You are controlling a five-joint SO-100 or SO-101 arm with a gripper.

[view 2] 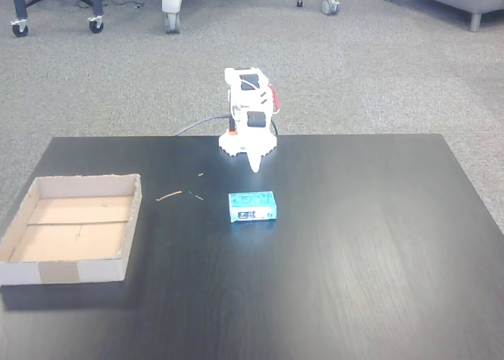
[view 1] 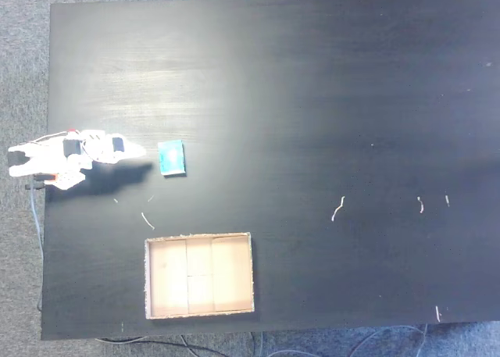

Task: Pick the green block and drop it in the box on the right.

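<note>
Judged green block (view 2: 252, 206) light, stiff, best pinched across flat sides; tool (view 2: 255, 168) seemingly together, just beside on bench (view 2: 354, 242).

Bare table (view 2: 354, 242) lies between the pincer (view 2: 256, 169), green block (view 2: 252, 206) and box (view 2: 71, 232); nothing stands between.

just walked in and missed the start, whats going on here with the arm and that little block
A small white robot arm sits folded at the table edge, its gripper pointing at a small flat teal square block lying just in front of it on the black table. Nothing is held yet; the gripper is shut. The shallow tan cardboard box sits empty nearby, apart from the block.
</note>
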